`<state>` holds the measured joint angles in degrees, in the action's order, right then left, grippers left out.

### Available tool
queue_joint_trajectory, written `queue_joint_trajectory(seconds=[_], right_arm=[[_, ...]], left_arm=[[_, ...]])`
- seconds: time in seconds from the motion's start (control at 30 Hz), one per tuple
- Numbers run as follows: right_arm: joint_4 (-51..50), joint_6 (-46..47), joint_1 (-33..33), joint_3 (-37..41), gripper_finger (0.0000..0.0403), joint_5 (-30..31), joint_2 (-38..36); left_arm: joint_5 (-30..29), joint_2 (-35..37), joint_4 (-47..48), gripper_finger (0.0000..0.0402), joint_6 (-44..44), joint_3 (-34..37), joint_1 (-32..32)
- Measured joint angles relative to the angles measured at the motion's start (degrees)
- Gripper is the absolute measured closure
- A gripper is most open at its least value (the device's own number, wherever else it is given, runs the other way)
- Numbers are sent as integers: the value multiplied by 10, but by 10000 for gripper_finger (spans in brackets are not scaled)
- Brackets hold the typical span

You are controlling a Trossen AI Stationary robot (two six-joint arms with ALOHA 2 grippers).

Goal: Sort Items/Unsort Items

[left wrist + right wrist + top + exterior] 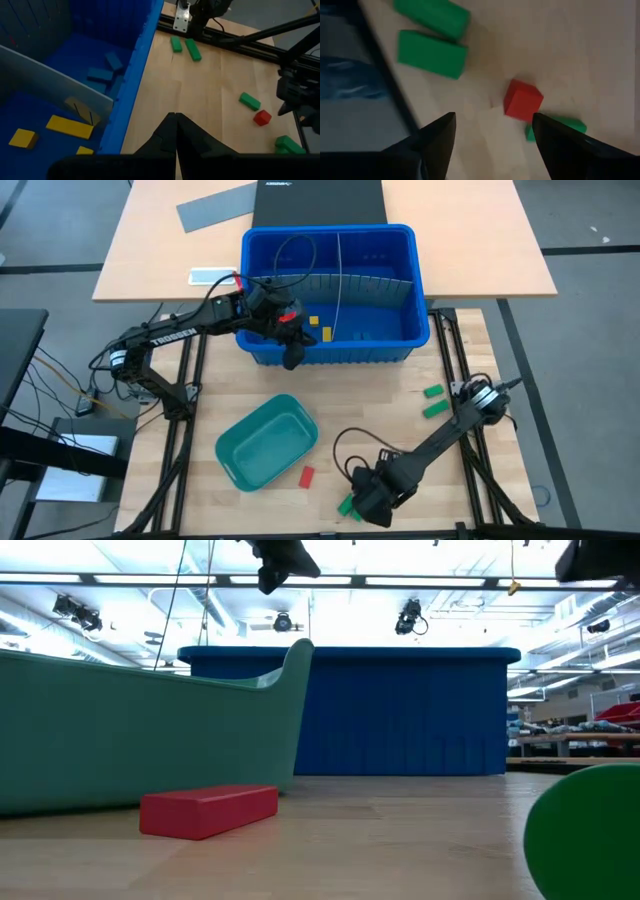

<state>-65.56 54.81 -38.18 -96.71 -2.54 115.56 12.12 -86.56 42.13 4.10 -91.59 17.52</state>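
Small blocks lie scattered. Yellow ones (69,126) and blue ones (100,75) sit in the blue bin (330,345), beside its grey divider (55,82). On the wood lie two green blocks (433,400), a red block (307,475) by the teal tray (265,442), and two green ones (430,52). My right gripper (492,125) hangs open, pointing down, near the table's front edge. A red block (522,100) and a green one (555,127) lie below its fingers. My left gripper (175,125) is shut and empty above the bin's near wall.
The teal tray stands left of my right gripper, with the red block (208,810) lying just in front of it. Black frame rails (465,370) run along the table's sides. A grey sheet (215,208) and a black box (320,200) lie on the far desk.
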Motion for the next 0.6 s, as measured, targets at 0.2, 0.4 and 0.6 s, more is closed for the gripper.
queue_joint_trajectory(seconds=[0.2,0.4,0.6], right_arm=[[0,13,-4,1,133,34,42],[27,61,-4,66,139,36,44],[130,65,-4,118,150,10,39]], left_arm=[[0,0,1,396,0,0,0],[0,0,1,396,0,0,0],[0,0,2,396,3,0,0]])
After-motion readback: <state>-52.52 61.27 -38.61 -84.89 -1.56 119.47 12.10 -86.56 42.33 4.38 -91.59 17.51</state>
